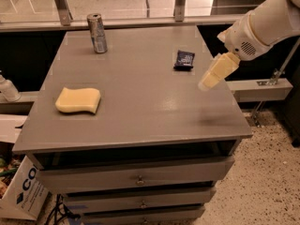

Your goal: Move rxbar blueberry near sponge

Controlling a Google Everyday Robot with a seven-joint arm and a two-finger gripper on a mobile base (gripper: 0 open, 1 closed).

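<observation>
The rxbar blueberry, a small flat navy wrapper with white print, lies on the grey cabinet top at the right rear. The pale yellow sponge with wavy edges lies at the left front, far from the bar. My gripper hangs from the white arm over the right edge of the top, just right of the bar and slightly nearer the front, above the surface and not touching it.
A silver can stands upright at the left rear. The cabinet has drawers below. A cardboard box stands on the floor at the left. A white bottle stands on a ledge at the left.
</observation>
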